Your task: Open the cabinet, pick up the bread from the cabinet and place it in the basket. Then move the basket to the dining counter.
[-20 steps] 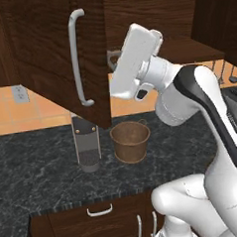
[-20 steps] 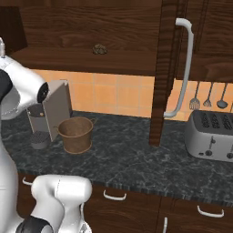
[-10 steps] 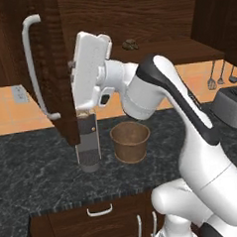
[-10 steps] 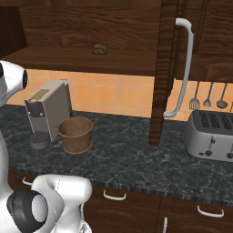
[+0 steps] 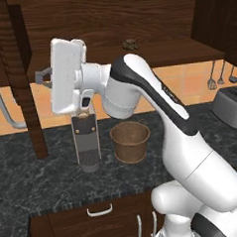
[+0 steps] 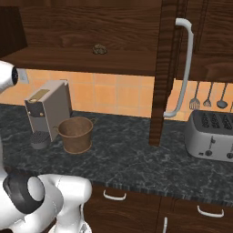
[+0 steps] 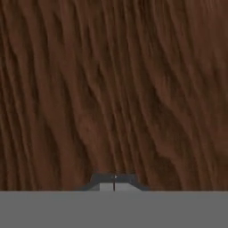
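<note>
Both cabinet (image 6: 169, 68) doors are being kept wide, probably so the bread (image 6: 99, 49) is being exposed above the basket (image 5: 130, 141); the jaws' state cannot be told.

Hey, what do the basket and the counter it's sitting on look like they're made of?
The basket looks like brown, copper-toned metal, with smooth walls. The counter looks like polished dark granite: black-grey with pale speckled veining.
</note>
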Available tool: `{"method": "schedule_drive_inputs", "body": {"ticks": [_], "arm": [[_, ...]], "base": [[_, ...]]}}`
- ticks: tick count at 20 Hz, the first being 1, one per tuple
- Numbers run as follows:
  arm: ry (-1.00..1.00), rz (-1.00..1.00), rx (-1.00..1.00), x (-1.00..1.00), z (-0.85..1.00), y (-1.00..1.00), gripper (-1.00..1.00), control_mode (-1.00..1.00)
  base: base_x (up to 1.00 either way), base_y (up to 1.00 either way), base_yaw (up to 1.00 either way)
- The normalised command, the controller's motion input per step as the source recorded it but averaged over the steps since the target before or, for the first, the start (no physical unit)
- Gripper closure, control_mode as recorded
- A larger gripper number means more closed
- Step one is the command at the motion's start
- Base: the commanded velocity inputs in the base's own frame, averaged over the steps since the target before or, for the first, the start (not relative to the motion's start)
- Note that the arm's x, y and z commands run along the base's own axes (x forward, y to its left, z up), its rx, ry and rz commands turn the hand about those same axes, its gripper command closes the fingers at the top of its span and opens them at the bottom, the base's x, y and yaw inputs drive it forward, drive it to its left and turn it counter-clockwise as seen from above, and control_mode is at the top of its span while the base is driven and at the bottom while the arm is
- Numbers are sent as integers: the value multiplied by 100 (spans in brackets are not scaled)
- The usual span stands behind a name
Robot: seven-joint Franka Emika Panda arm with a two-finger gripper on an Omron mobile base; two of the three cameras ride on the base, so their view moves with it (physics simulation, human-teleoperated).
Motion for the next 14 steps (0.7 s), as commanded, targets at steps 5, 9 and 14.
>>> {"method": "schedule_drive_inputs", "body": {"ticks": [5, 9, 14], "arm": [[-23, -20, -32, 5, -6, -63, 100, -100], [-36, -16, -46, 12, -14, -69, 100, -100], [-40, -17, -47, 4, -8, -82, 100, -100]], "base": [[0, 0, 0], [0, 0, 0], [0, 0, 0]]}}
